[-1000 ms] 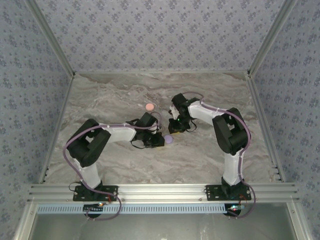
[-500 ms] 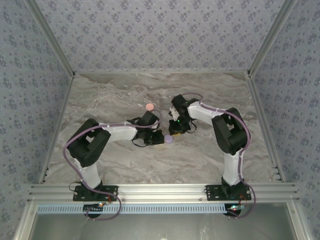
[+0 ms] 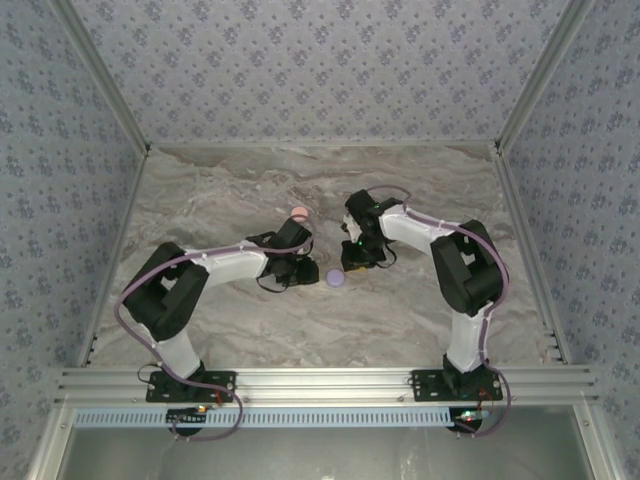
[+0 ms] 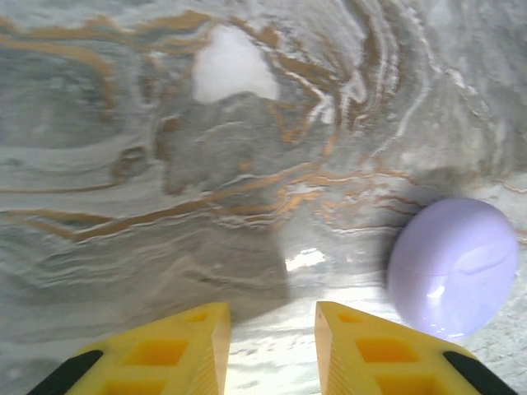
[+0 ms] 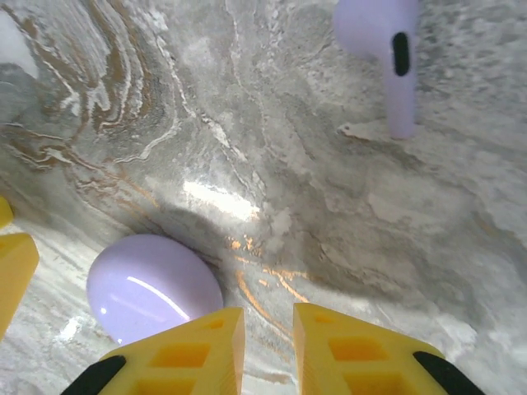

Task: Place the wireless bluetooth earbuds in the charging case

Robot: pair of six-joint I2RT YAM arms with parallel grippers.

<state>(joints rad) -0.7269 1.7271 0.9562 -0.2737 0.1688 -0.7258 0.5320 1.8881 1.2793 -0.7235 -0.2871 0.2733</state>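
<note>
Right pincer [image 5: 268, 319] seemingly touches purple case [image 5: 152, 284]; earbud [image 5: 372, 29] beyond.

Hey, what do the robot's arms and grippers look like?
The left arm and right arm have white links with bulky black joints, and a lilac cable runs along each. The left gripper and right gripper have blocky yellow fingers with rectangular recesses and black trim.
</note>
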